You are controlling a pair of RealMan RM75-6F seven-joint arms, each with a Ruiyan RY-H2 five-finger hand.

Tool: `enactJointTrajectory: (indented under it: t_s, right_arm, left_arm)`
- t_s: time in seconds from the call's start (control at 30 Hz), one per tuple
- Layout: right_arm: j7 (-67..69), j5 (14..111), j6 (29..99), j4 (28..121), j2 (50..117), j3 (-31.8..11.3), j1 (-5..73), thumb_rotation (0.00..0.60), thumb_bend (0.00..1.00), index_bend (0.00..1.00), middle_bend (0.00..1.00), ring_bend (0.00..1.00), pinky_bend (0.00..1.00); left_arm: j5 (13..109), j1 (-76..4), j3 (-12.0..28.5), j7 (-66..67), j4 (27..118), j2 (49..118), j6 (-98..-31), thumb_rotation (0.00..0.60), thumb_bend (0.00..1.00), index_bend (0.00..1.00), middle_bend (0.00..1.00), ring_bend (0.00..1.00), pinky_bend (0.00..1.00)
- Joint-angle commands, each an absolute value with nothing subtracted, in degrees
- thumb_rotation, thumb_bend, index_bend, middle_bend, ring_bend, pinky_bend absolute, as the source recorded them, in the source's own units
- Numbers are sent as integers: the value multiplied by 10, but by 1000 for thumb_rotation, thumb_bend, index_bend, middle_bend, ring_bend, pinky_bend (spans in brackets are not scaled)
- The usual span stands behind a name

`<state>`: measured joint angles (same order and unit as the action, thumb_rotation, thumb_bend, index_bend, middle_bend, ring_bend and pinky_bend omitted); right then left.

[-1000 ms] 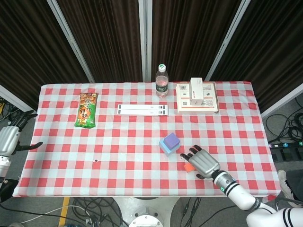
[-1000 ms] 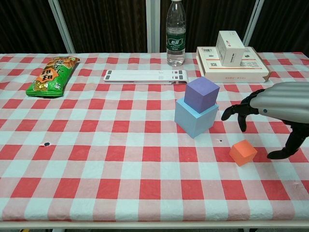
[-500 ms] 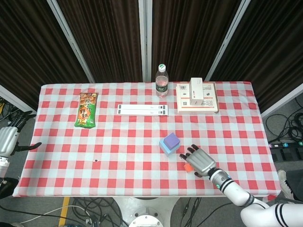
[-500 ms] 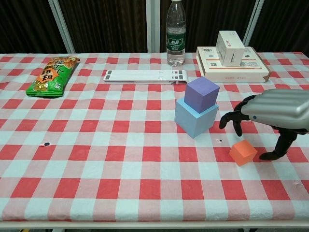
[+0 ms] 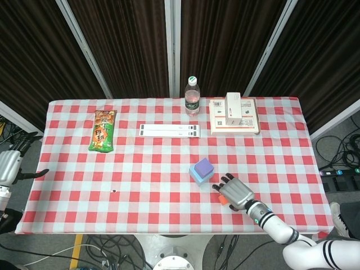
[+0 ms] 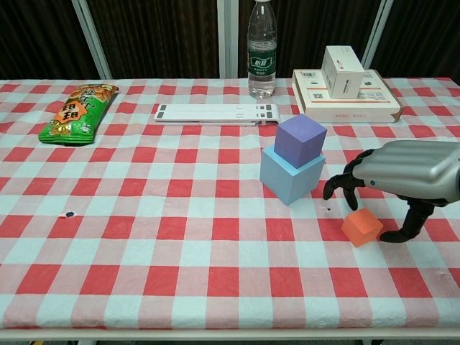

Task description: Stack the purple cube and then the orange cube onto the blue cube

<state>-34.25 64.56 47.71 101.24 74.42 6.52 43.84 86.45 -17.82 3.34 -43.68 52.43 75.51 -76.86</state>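
Note:
The purple cube (image 6: 300,141) sits on the blue cube (image 6: 287,180) near the table's middle; the head view shows the same purple cube (image 5: 203,167) on the blue cube (image 5: 196,176). The small orange cube (image 6: 361,226) lies on the cloth to their right. My right hand (image 6: 402,176) hovers just over it, fingers (image 6: 338,183) curved down on its left and thumb on its right, holding nothing. In the head view the right hand (image 5: 235,191) covers most of the orange cube (image 5: 223,199). My left hand (image 5: 11,163) hangs off the table's left edge, fingers apart and empty.
A water bottle (image 6: 262,50) stands at the back centre beside a flat box (image 6: 345,100) with a small white box (image 6: 341,70) on it. A white strip (image 6: 215,113) lies mid-table, a green snack bag (image 6: 77,111) at the far left.
My right hand has moved lower, so its fingers and thumb now straddle the orange cube. The cubes have not moved. The left hand stays almost still.

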Motion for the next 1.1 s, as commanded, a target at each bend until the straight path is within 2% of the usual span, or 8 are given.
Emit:
enactJointTrajectory:
  t_s: [0.03, 1.1]
  right_arm:
    - [-342, 643, 471, 1008, 748, 63, 441, 600, 171, 199, 363, 150, 131]
    - [-338, 631, 452, 987, 764, 57, 453, 600, 223, 259, 421, 180, 138]
  left_arm:
    - [864, -178, 33, -437, 524, 754, -769, 600, 30, 235, 219, 157, 288]
    - [860, -179, 34, -450, 502, 764, -755, 600, 30, 235, 219, 157, 288]
